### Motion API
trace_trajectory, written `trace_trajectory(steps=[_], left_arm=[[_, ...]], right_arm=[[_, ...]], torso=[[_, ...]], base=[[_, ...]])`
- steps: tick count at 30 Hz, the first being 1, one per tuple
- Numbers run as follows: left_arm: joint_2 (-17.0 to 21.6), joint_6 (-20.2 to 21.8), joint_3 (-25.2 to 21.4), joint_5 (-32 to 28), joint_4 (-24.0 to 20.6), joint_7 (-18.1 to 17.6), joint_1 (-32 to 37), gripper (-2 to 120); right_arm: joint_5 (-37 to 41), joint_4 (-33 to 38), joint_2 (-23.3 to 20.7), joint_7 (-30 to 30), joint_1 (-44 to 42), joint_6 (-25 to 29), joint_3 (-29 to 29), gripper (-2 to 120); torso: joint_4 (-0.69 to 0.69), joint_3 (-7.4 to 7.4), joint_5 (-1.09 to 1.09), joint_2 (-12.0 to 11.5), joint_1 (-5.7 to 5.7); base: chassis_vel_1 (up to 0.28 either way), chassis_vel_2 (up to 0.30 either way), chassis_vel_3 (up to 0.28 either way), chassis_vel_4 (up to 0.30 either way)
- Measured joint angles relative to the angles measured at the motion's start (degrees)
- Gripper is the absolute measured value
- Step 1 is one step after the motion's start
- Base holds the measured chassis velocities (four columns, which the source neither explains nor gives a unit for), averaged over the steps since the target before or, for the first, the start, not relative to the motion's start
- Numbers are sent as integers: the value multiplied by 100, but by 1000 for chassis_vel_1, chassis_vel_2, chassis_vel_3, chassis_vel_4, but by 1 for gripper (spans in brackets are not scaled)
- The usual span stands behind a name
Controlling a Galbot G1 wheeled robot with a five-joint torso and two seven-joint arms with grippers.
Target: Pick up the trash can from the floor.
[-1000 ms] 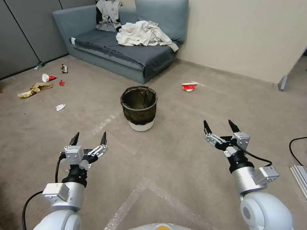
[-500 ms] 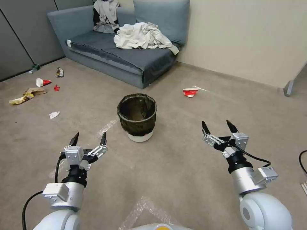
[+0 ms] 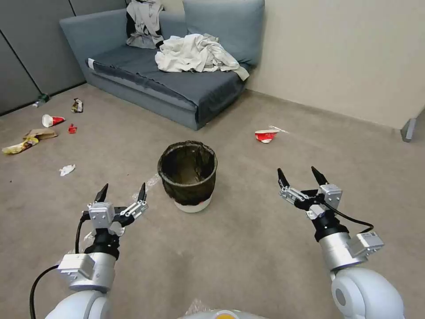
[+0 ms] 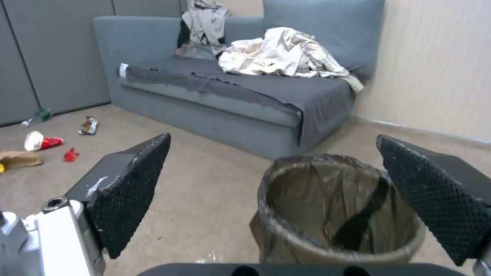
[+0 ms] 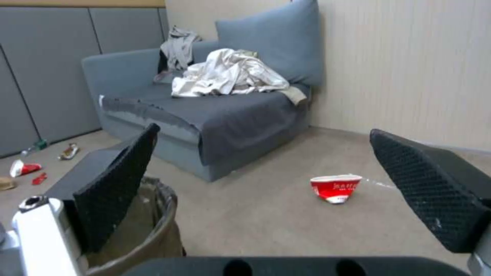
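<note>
Here's the trash can (image 3: 188,176), standing upright on the floor (image 3: 248,248) ahead of the robot, between the 2 arms and nearer the left one. It's small and round, wrapped in a dark brown-black bag folded over the rim, with a white base peeking out underneath. The left tool (image 3: 121,194) hovers just beside it, fingers spread wide, gripping nothing. The right tool (image 3: 298,175) hangs well apart on the other side, also wide open and empty. In the left wrist view the bin's lower part is cut off by the tool body. Beyond sits a crushed red-and-white cup (image 3: 266,135); there's pale lettering on its red band, too small to read.
</note>
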Motion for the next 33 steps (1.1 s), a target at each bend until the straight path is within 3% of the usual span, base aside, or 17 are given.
trace_trajectory(steps=[22, 26, 27, 30, 31, 33], left_arm=[[80, 102, -28, -109, 143, -139, -104, 100], [287, 999, 135, -511, 142, -866, -250, 100], [287, 999, 135, -511, 142, -866, -250, 100], [575, 2019, 299, -1235, 142, -1436, -458, 100], [575, 2019, 299, -1235, 142, -1436, -458, 100], [750, 2444, 397, -1637, 216, -1724, -610, 100]], right_arm=[[4, -12, -6, 2, 42, 80, -67, 100], [2, -32, -14, -80, 37, 228, -111, 100], [2, -32, -14, -80, 37, 228, -111, 100], [5, -35, -15, -103, 17, 272, -132, 100], [5, -35, -15, -103, 17, 272, -132, 100], [6, -37, -16, -119, 13, 284, -133, 100]], torso=[[1, 0, 0, 0, 1], [1, 0, 0, 0, 0], [1, 0, 0, 0, 0], [0, 0, -1, 0, 0], [0, 0, -1, 0, 0], [-1, 0, 0, 0, 0]], base=[[-137, 145, 145, -138], [-38, 31, 48, -50], [0, 0, 0, 0], [0, 0, 0, 0], [0, 0, 0, 0], [0, 0, 0, 0]])
